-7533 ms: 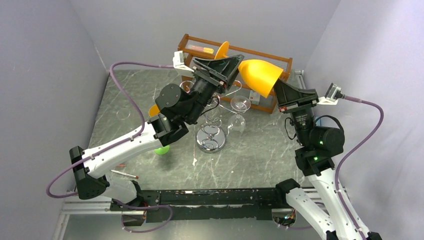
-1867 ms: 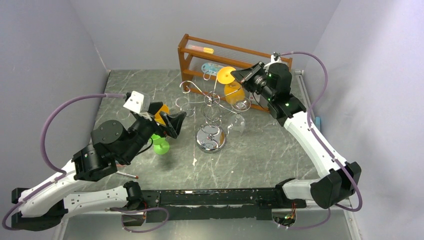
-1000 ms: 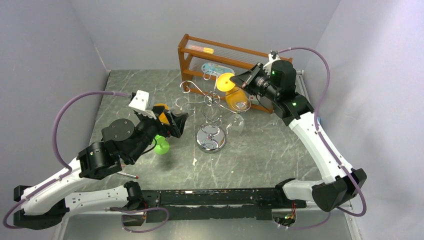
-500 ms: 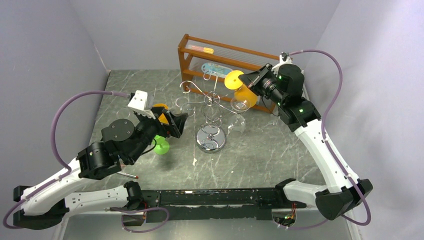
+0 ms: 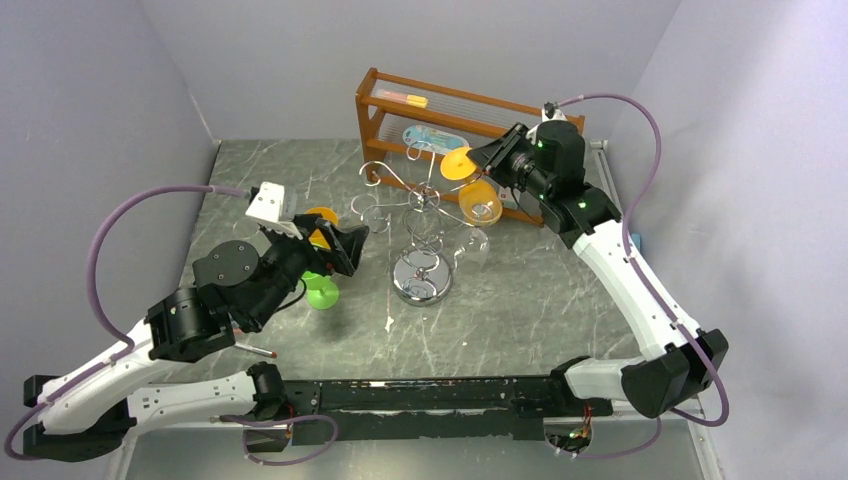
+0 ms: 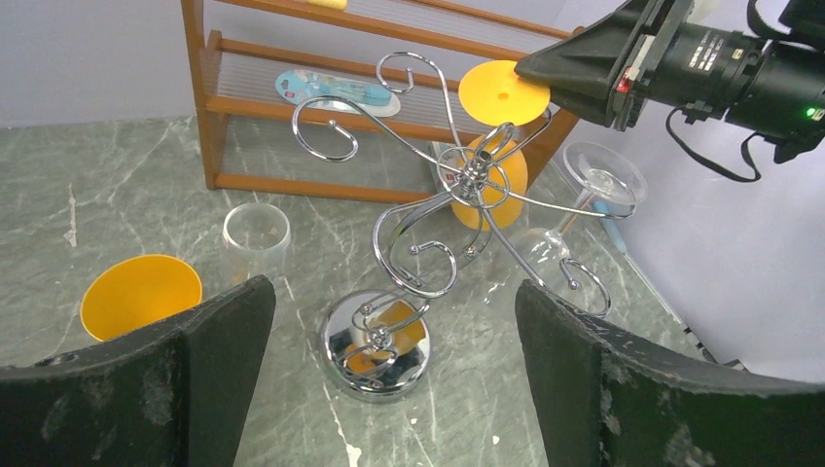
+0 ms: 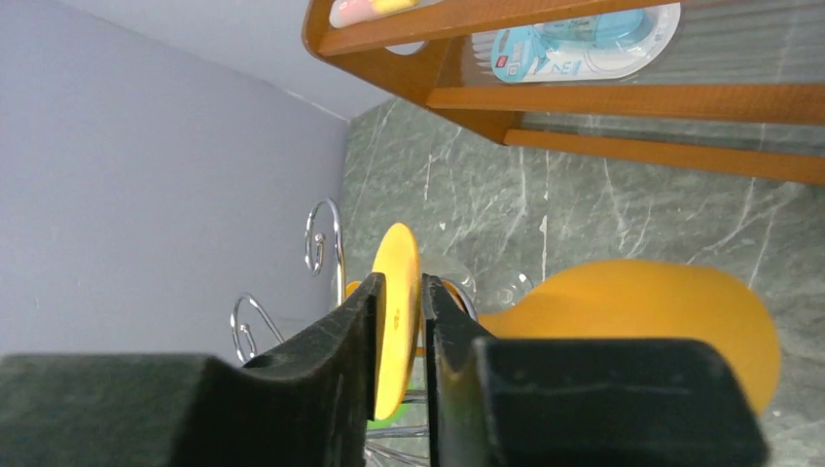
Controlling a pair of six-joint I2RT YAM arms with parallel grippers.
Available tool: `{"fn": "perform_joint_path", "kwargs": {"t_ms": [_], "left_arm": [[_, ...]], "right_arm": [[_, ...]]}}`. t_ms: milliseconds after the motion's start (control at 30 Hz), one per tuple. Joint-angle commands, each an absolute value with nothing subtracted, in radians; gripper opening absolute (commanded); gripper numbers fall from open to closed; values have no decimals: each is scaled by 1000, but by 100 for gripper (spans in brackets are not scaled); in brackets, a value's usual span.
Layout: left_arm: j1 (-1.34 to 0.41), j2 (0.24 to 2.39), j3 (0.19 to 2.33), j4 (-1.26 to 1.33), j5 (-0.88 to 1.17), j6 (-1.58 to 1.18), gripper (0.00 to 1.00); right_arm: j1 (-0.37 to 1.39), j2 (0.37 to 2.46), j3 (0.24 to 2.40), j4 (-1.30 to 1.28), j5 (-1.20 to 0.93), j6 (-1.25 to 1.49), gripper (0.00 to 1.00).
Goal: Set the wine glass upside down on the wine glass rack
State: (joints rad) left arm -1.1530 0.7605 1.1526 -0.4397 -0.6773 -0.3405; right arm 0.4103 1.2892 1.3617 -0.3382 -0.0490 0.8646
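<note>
- The left gripper (image 5: 348, 248) hovers left of the rack, above the table, its jaws spread wide and holding nothing.
- An orange cup (image 6: 141, 292) stands mouth up left of the rack, close under that gripper.
- A small clear cup (image 6: 256, 232) stands between the orange cup and the rack.
- The rack (image 5: 420, 215) stands upright mid-table on its round base.
- The wine glass (image 6: 491, 185), orange, is foot up and bowl down. It is tilted, just behind and right of the rack's hub and among its scroll arms. Whether its stem rests on an arm cannot be told.
- A clear glass (image 6: 545, 248) hangs foot up at the rack's right arm.
- The right gripper (image 7: 399, 292) reaches in from behind and right of the rack, pinched narrow on the rim of the wine glass's foot.
- A wooden shelf (image 5: 370, 105) stands behind the rack.
</note>
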Motion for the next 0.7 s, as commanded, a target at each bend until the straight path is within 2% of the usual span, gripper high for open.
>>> {"fn": "perform_joint_path", "kwargs": {"t_ms": [0,167,233,567,667], "left_arm": [[-1157,766,1163,-470,-676,-314,97],[-1156,787,1202,-549,-697,-277,97],[-1157,794,1222,-602,-721,-271,97],[-1157,776,1269,-879,-810,-411,97],[-1156,771,1243,-913,-813,-464,87]], "right_arm": [[411,1272,1397,-353,-47,840,28],[410,1244,1409,-385,-27,818,46],[410,1236,1417,-406,-18,806,48],[411,1151,1423,-552,71,752,54],[411,1103,1402,-586,107,740,55]]}}
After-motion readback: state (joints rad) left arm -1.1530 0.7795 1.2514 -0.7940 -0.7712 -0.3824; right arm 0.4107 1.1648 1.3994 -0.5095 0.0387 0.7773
